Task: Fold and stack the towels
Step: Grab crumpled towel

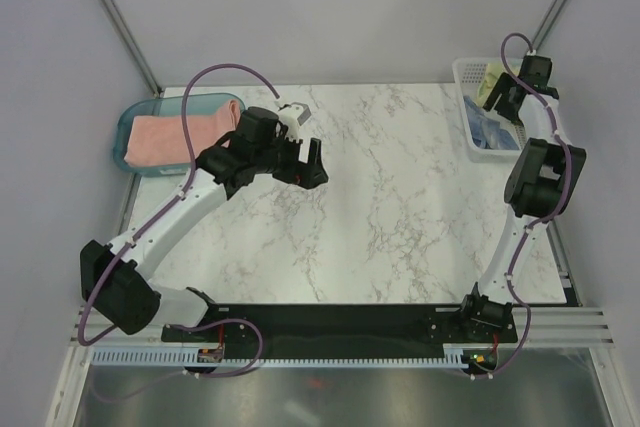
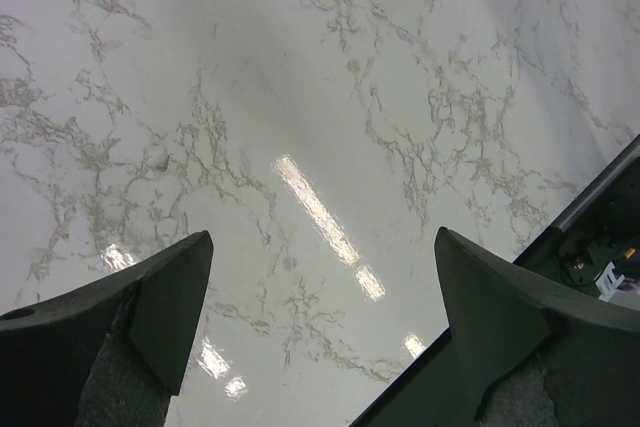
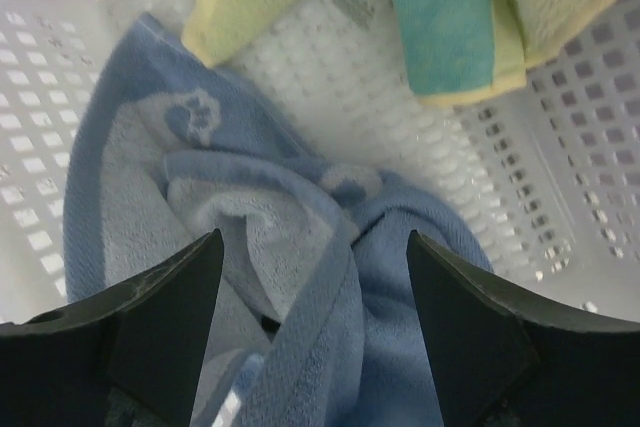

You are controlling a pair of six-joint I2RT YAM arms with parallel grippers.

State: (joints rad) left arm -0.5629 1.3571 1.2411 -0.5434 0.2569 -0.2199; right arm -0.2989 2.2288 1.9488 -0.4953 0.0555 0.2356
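A salmon-pink towel (image 1: 165,137) lies folded in the teal tray at the far left. The light blue towel (image 3: 300,247) lies crumpled in the white basket and shows in the top view as the blue towel (image 1: 492,132). My right gripper (image 3: 314,239) hangs low over it, open, with a raised fold of blue cloth between its fingers (image 3: 170,317). From above, the right gripper (image 1: 505,97) is over the basket. The pale yellow towel with a teal panel (image 3: 450,17) lies beyond the blue one. My left gripper (image 2: 322,237) is open and empty over bare marble, just right of the tray (image 1: 312,162).
The white mesh basket (image 1: 466,72) stands at the far right corner of the marble table (image 1: 400,207). The teal tray (image 1: 124,142) sits at the far left edge. A black rail (image 1: 340,332) with the arm bases runs along the near edge.
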